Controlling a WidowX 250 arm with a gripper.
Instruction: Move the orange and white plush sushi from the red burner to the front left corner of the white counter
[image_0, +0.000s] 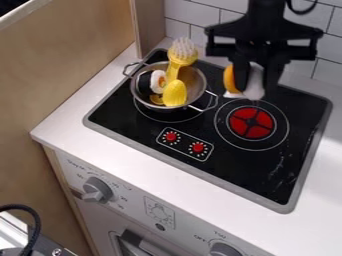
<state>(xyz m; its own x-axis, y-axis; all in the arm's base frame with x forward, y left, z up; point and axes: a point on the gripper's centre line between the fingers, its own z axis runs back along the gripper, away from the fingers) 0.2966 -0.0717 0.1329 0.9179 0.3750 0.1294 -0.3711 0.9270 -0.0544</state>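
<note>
The black gripper hangs over the back right of the stove, above and behind the red burner. It is shut on a white and orange item, part of which is hidden behind the fingers. To its left, a metal pot with two handles sits on the left burner. Inside the pot are a yellow brush with white bristles leaning upward, a yellow lemon-like piece, and a black, white and orange sushi-like piece.
The black stove top has a red burner at right and two red knobs in front. A wooden panel stands at left, a tiled wall behind.
</note>
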